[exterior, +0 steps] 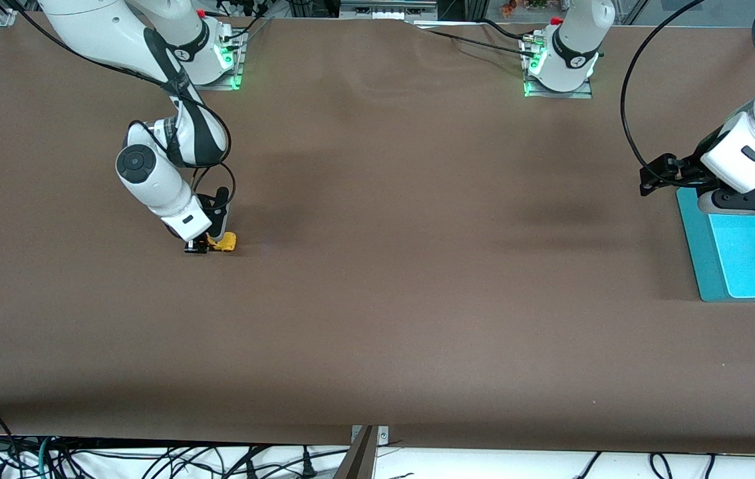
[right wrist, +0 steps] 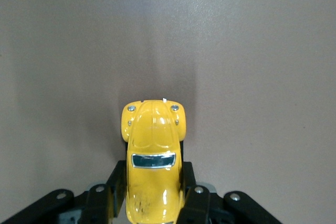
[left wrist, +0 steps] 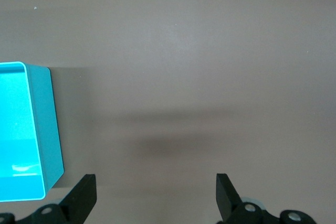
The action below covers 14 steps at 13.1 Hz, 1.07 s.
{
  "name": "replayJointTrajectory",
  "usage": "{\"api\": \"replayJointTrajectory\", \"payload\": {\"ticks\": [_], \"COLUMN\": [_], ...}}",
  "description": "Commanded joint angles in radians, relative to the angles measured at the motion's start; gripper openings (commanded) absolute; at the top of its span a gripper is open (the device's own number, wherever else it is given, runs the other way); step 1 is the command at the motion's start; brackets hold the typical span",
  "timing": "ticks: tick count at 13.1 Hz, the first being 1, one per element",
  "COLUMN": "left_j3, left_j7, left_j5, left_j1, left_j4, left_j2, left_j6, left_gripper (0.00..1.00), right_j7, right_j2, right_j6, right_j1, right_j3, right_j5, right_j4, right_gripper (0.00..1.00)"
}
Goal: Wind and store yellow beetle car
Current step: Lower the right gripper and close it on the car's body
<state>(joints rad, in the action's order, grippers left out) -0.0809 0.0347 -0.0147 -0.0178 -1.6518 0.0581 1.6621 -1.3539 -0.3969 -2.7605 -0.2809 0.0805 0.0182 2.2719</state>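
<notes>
The right hand [exterior: 207, 246] is low on the brown desk [exterior: 384, 279], toward the right arm's end, and it pinches the yellow beetle car [exterior: 226, 242] between its two fingers [right wrist: 193, 203]. In the right wrist view the car [right wrist: 153, 156] sits with its wheels on the desk and its nose sticks out past the fingertips. The left hand [left wrist: 155, 195] waits with fingers spread wide, near the corner of a turquoise tray [exterior: 703, 266] that stands at the left arm's end.

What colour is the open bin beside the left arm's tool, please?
The bin is bright turquoise, walls and floor alike; the front view shows it best.
</notes>
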Motion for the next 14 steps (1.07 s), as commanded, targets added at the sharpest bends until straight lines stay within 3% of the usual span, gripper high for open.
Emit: {"api": "replayJointTrajectory", "payload": {"ticks": [1, 8, 14], "left_j3": [-0.003, 0.001, 0.001], "left_j7": [-0.001, 0.002, 0.002], "left_j5": [-0.011, -0.010, -0.008], "left_j1": [0.004, 0.001, -0.002], "left_j4": [-0.003, 0.036, 0.049], "left_j2": [-0.008, -0.008, -0.009], "left_j6": [-0.016, -0.036, -0.042], "left_gripper": [1.00, 1.00, 1.00], "right_j7": [-0.060, -0.210, -0.506], "right_j2": [-0.011, -0.036, -0.060], "right_j6": [-0.005, -0.005, 0.002], "right_j1": [0.042, 0.149, 0.204], "right_j3": [-0.018, -0.021, -0.019], "right_j5": [0.006, 0.011, 0.216], "right_j4": [0.012, 0.012, 0.011], "right_gripper": [0.28, 0.28, 0.28]}}
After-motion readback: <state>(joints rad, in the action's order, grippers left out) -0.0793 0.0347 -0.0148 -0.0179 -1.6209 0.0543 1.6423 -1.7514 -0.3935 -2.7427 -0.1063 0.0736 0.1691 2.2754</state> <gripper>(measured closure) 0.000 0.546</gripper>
